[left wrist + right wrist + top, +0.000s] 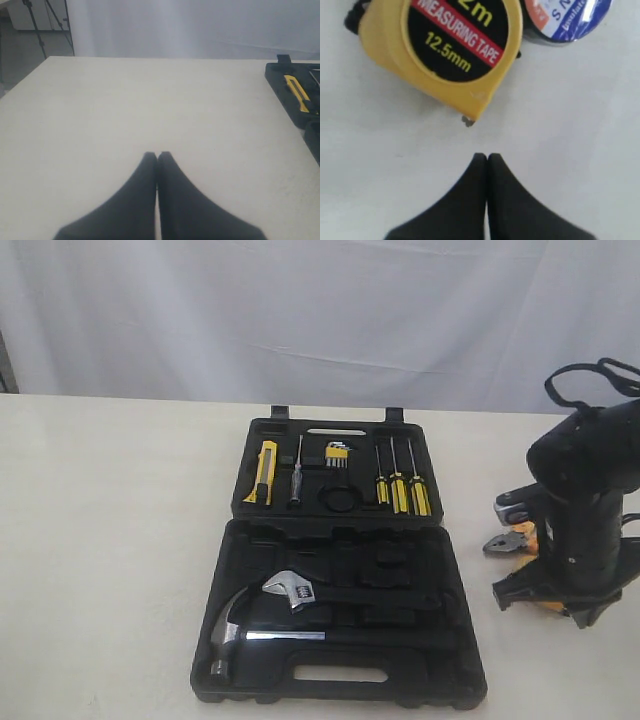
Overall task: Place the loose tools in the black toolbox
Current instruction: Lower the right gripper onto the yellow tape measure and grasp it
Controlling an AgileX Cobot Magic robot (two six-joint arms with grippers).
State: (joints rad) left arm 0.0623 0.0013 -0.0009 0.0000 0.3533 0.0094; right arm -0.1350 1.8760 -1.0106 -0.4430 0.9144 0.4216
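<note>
The black toolbox (455,640) lies open in the middle of the table. The yellow-black utility knife (262,472) sits in a slot of its far half and also shows as the knife (297,93) in the left wrist view. To the right of the box, the pliers (511,540) lie on the table, partly hidden by my right arm (585,505). My right gripper (487,156) is shut and empty, pointing down just short of the yellow tape measure (445,50). The black tape roll (567,20) lies beside the tape measure. My left gripper (158,154) is shut on nothing, over bare table left of the toolbox (280,77).
In the near half lie a steel claw hammer (240,632) and an adjustable wrench (292,590). The far half holds three yellow-black screwdrivers (400,488), a small screwdriver (296,480) and hex keys (337,454). White cloth hangs behind the table.
</note>
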